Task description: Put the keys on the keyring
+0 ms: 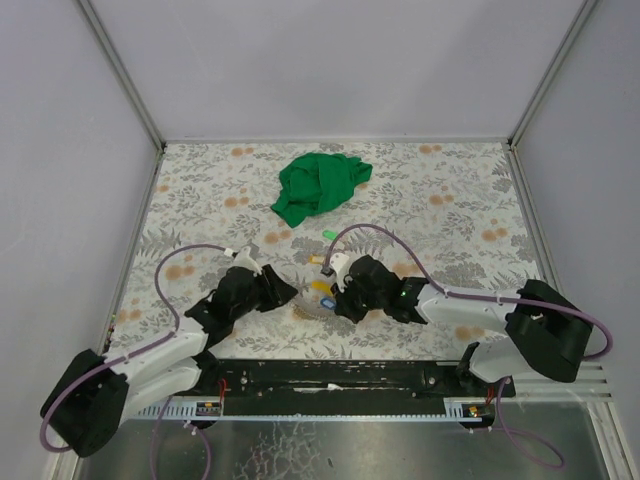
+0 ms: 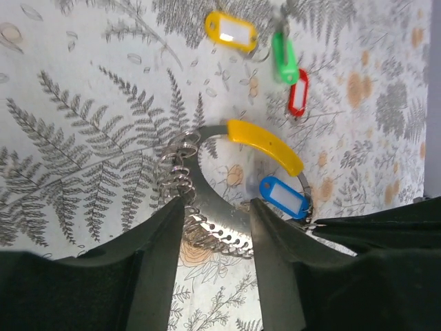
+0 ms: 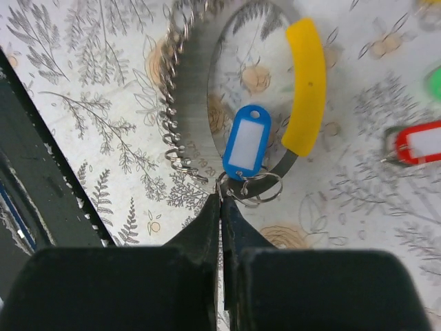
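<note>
Keyring (image 3: 200, 110) touching right claw (image 3: 222, 200) tips; blue-tagged key (image 3: 244, 141) just above.

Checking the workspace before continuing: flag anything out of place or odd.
Only the crumpled green cloth at the table's far side stands out: it plays no part in threading tags onto the keyring.

The keyring (image 3: 207, 117), a flat silvery band with a yellow sleeve and small split rings along one side, lies flat. The blue-tagged key (image 3: 246, 143) rests inside it; the yellow-tagged (image 2: 230, 31), green-tagged (image 2: 283, 59) and red-tagged keys (image 2: 298, 92) lie nearby.
</note>
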`<action>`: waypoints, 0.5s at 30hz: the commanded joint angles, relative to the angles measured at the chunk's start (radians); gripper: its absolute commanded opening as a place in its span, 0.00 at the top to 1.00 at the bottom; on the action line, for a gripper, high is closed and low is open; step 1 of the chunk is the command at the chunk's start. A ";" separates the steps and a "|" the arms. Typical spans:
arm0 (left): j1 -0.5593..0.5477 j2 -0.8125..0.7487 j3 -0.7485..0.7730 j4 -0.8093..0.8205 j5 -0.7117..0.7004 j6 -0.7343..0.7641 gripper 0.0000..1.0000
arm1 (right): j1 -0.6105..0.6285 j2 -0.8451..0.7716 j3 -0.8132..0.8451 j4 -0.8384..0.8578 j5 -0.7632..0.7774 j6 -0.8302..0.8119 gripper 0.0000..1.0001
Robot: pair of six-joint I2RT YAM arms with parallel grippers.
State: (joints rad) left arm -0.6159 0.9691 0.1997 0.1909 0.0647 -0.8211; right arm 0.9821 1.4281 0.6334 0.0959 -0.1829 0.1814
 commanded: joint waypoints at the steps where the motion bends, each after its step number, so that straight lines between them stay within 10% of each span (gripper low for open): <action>1: -0.005 -0.161 0.035 -0.107 -0.111 0.070 0.55 | 0.009 -0.117 0.051 -0.011 0.072 -0.140 1.00; 15: -0.006 -0.230 0.049 0.148 0.031 0.205 0.43 | 0.008 -0.239 0.041 0.168 0.083 -0.347 1.00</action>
State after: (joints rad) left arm -0.6155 0.6807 0.2516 0.1452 0.0250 -0.6598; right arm 0.9829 1.2098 0.6403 0.1471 -0.1131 -0.1040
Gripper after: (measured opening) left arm 0.575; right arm 0.018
